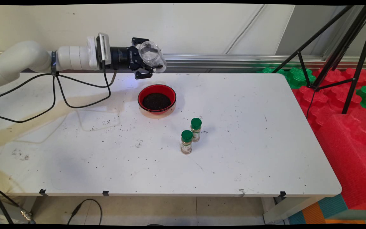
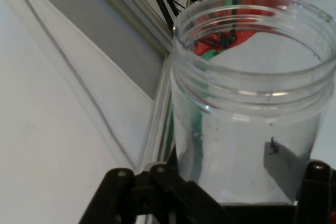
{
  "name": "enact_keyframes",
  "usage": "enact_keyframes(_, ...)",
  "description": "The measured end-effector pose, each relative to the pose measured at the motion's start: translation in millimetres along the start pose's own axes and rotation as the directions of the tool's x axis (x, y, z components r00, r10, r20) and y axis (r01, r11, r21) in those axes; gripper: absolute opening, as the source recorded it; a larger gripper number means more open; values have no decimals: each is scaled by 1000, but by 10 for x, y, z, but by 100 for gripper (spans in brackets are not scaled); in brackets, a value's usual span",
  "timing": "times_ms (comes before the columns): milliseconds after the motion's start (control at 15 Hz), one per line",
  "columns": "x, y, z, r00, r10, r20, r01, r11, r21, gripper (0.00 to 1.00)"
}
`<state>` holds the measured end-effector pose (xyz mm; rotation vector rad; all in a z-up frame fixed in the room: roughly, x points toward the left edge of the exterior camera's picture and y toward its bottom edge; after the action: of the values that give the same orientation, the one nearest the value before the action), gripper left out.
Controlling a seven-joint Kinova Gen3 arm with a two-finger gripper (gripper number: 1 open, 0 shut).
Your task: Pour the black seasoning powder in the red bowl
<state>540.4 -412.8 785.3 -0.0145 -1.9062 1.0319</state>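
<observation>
Gripping jar [image 2: 247,108]: end effector [image 1: 151,65] fingertips

counter [image 1: 249,165]: white, stained tan at 9 o'clock, strewn with dark specks
red bowl [image 1: 145,95]: toward 12 o'clock, filled with dark grounds
two green-capped spice jars [image 1: 186,141] [image 1: 196,129]: near centre, upright, just beside each other
black cables [image 1: 59,95]: draped toward 10 o'clock

We can read almost nothing here: the gripper [image 1: 152,65] body carries small pale lettering, too small for us to make out, and the labels on the two green-capped spice jars [image 1: 186,142] show print we cannot read either
</observation>
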Motion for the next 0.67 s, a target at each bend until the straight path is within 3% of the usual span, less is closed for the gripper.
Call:
enact_keyframes(267, 15, -23, 2, 992, -124, -5, 124, 992, -24, 0)
enact_keyframes(667, 61, -79, -17, 958, -287, -5, 286, 957, -56, 0)
